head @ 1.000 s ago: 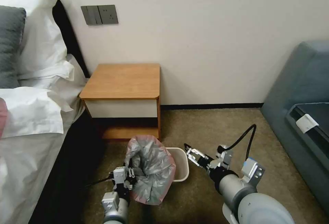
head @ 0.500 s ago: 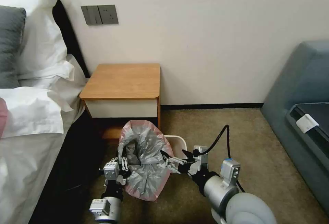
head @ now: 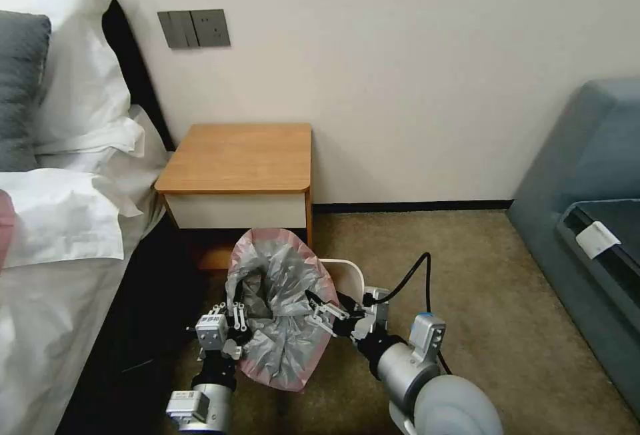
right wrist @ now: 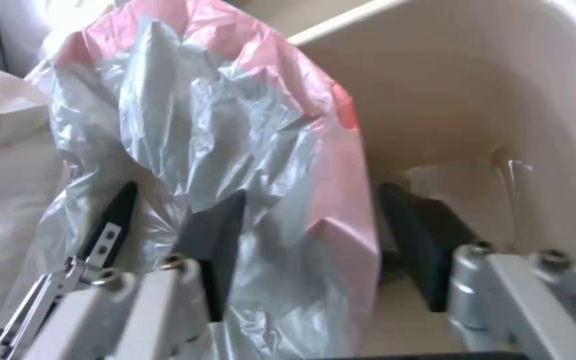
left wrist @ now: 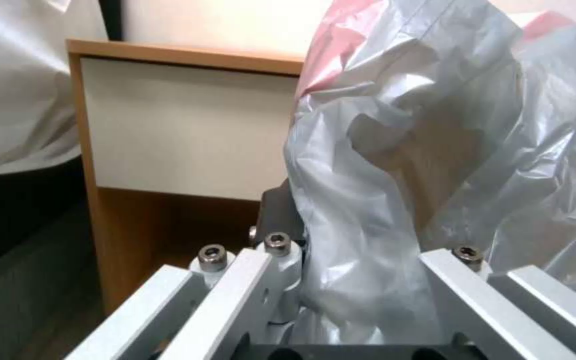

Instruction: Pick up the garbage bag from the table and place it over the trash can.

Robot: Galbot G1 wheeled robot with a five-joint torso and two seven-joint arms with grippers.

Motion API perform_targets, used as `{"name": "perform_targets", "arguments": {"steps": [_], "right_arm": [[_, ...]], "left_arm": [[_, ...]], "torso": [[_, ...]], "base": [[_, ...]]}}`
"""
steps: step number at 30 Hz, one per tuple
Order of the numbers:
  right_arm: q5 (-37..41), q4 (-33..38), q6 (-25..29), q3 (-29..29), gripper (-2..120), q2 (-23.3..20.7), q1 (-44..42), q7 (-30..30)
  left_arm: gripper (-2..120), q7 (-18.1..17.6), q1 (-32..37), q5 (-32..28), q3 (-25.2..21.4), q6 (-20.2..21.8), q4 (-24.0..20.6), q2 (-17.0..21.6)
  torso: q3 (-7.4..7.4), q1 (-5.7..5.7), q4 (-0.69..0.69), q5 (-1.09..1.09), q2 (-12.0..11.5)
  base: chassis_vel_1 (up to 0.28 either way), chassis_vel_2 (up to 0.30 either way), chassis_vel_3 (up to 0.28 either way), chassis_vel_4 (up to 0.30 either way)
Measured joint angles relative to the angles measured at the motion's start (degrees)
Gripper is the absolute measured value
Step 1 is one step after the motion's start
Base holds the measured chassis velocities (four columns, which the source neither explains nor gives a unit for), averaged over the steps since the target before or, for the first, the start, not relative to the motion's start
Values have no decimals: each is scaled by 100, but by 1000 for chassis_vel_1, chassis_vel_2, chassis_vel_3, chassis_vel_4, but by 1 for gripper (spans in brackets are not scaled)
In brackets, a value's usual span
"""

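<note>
Garbage bag (head: 283, 312) held up off the floor, in front of the nightstand (head: 240, 158), half covering the trash can (head: 347, 275) behind it. Left hand (head: 235, 320) clamped on the bag's left edge. Right hand (head: 319, 310) half open, pink rim between its fingers (right wrist: 211, 240), not pinched.

Risk: thin film could slip or tear if the right hand misses the rim; mouth would collapse.

Right wrist view shows one finger outside the bag, above the can; head view hides that.

**No readable text in any view**

No legible words, brands or nos. anywhere. A white tag (head: 597, 238) sits on the dark case at the right edge and small labels (head: 189, 404) sit on the arm housing; print too small to read.
</note>
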Motion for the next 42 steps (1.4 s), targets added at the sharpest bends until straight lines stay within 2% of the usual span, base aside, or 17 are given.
{"name": "perform_targets", "arguments": {"steps": [1,2,4,5,8,10,11,13,16,23,27,30,32,34,35,37,42], "right_arm": [[-34,-9,26,-18,48,7,-4,-21],[-34,-9,26,-18,48,7,-4,-21],[-160,-35,53,-39,38,13,-14,-36],[-160,-35,53,-39,38,13,-14,-36],[-379,-44,52,-42,24,2,-40,-131],[-406,-43,52,-42,22,2,-42,-146],[-463,-43,55,-46,14,3,-45,-186],[-538,-43,80,-55,6,9,-45,-256],[-652,-42,131,-61,0,11,-48,-363],[-760,316,227,198,0,-87,76,-548],[-335,329,70,617,0,-376,721,-507],[131,-60,-144,756,0,-634,1443,-410],[220,-172,-242,758,0,-673,1590,-357],[575,-449,-560,750,0,-751,1907,-144],[575,-449,-560,750,0,-751,1907,-144],[1004,-587,-894,803,0,-800,2014,201],[1649,-483,-1349,1138,0,-930,1721,384]], "left_arm": [[8,-4,8,-13,-7,11,-19,-6],[8,-4,8,-13,-7,11,-19,-6],[8,-14,30,-29,-13,27,-42,-18],[8,-14,30,-29,-13,27,-42,-18],[8,-31,64,-39,-21,35,-76,-38],[8,-31,69,-38,-22,35,-80,-40],[8,-32,81,-35,-24,38,-96,-48],[8,-37,92,-33,-33,45,-111,-61],[8,-40,105,-27,-45,51,-124,-70],[8,-125,138,-24,-88,132,-104,-85],[8,-148,189,-24,-106,135,-85,-81],[8,-125,239,-25,-58,100,-107,-89],[8,-102,246,-28,-47,87,-122,-93],[8,-42,253,-75,-30,57,-157,-101],[8,-42,253,-75,-30,57,-157,-101],[8,-12,239,-232,-33,58,-210,-111],[8,107,174,-680,-104,129,-243,-109]], "torso": [[0,0,0,0,0],[0,0,0,0,0],[0,0,0,0,0],[0,0,0,0,0],[0,0,0,0,0],[0,0,0,0,0],[0,0,0,0,0],[0,0,0,0,0],[0,0,0,0,0],[0,0,-1,1,0],[0,0,-1,2,0],[0,0,1,1,0],[0,0,1,1,0],[0,0,0,1,0],[0,0,0,1,0],[0,1,1,2,0],[0,0,0,2,0]], "base": [[0,0,0,0],[0,0,0,0],[0,0,0,0],[0,0,0,0],[0,0,0,0],[0,0,0,0],[0,0,0,0],[0,0,0,0],[0,0,0,0],[0,0,0,0],[0,0,0,0],[0,0,0,0],[0,0,0,0],[0,0,0,0],[0,0,0,0],[0,0,0,0],[0,0,0,0]]}}
